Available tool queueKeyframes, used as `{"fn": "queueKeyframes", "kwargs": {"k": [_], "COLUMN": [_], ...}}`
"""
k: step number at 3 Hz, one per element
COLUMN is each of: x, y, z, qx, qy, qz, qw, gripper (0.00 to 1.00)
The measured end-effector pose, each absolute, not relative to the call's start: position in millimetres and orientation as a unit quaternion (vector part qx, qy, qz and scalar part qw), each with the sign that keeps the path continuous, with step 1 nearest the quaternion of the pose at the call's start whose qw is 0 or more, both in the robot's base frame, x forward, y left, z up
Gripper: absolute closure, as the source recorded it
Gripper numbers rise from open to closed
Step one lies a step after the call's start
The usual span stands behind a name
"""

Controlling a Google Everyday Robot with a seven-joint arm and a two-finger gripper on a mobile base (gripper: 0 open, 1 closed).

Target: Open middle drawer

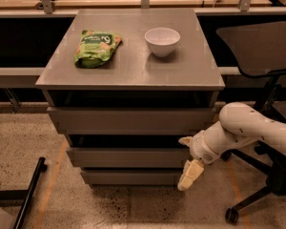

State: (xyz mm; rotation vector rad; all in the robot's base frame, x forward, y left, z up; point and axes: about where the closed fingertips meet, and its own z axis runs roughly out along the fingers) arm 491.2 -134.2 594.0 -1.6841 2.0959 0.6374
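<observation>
Claw point(186, 162) hides right end of middle drawer point(128, 157).

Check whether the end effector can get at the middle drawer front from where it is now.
Probably yes. The end effector is at the right end of the middle drawer, level with its front panel, and nothing stands between them. The chair is off to the right, out of the path.

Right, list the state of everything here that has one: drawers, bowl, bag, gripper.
middle drawer: looks shut, no interior showing.
top drawer: looks shut.
bottom drawer: looks shut.
gripper: open, holding nothing, at the right end of the middle drawer's front.
bowl: upright on the cabinet top, looks empty.
snack bag: lying flat on the cabinet top, left of the bowl.
</observation>
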Motion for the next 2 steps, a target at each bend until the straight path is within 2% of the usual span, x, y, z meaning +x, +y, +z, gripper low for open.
{"fn": "queueKeyframes", "kwargs": {"k": [2], "x": [503.8], "y": [-129.7], "z": [542.9], "qx": [-0.57], "qy": [0.756], "qz": [0.241], "qw": [0.212], "gripper": [0.0]}}
